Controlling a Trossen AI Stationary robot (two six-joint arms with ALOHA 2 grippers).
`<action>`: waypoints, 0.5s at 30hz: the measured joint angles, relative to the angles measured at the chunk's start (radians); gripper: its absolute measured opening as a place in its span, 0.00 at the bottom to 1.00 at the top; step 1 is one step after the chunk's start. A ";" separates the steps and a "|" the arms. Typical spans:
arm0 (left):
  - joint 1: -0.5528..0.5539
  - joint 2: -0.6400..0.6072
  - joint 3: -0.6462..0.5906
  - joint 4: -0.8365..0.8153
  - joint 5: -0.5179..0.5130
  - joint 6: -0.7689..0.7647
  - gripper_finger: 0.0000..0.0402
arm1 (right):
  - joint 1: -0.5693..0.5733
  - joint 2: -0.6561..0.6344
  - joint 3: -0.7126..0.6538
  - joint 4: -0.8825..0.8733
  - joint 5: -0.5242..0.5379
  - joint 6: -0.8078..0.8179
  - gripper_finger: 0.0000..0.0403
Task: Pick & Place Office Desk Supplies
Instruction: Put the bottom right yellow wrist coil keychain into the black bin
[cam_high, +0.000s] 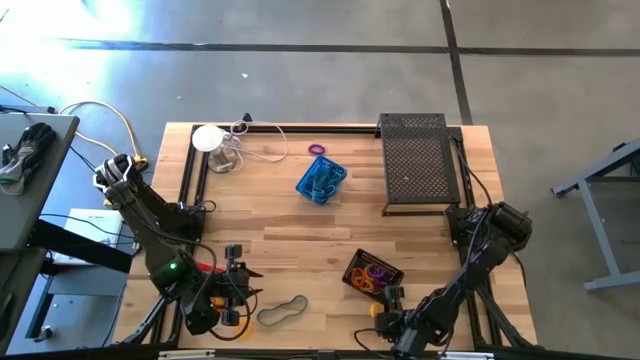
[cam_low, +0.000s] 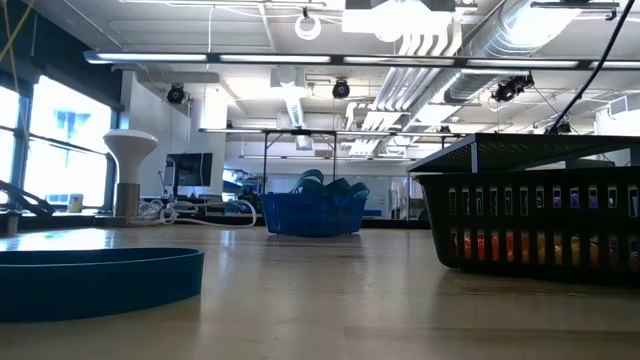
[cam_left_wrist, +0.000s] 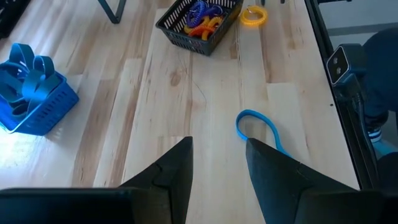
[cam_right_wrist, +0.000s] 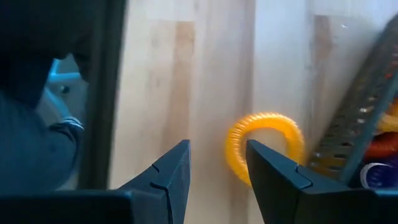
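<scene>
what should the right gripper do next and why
Probably ease the right gripper forward and down over the yellow ring, then close. Its fingers stand apart with nothing between them, the ring lies loose on the table just ahead, beside the black basket that already holds coloured rings. The left gripper waits near the band.

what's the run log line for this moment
left claw: open above band loop | right claw: open by yellow ring | black basket: holds rings

Two small baskets were counted: one blue basket (cam_high: 321, 181) and one black basket (cam_high: 373, 273). One band loop (cam_high: 283, 312), two yellow rings and one purple ring were seen loose.
</scene>
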 joint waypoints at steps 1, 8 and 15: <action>0.000 0.000 0.000 0.000 0.000 -0.004 0.35 | -0.001 0.000 0.000 -0.020 0.000 0.002 0.36; 0.000 0.000 0.000 0.000 0.000 0.002 0.35 | -0.007 0.000 0.000 -0.156 0.039 0.035 0.36; 0.005 0.000 0.000 0.000 0.001 0.014 0.35 | -0.014 0.000 0.000 -0.151 0.055 0.022 0.36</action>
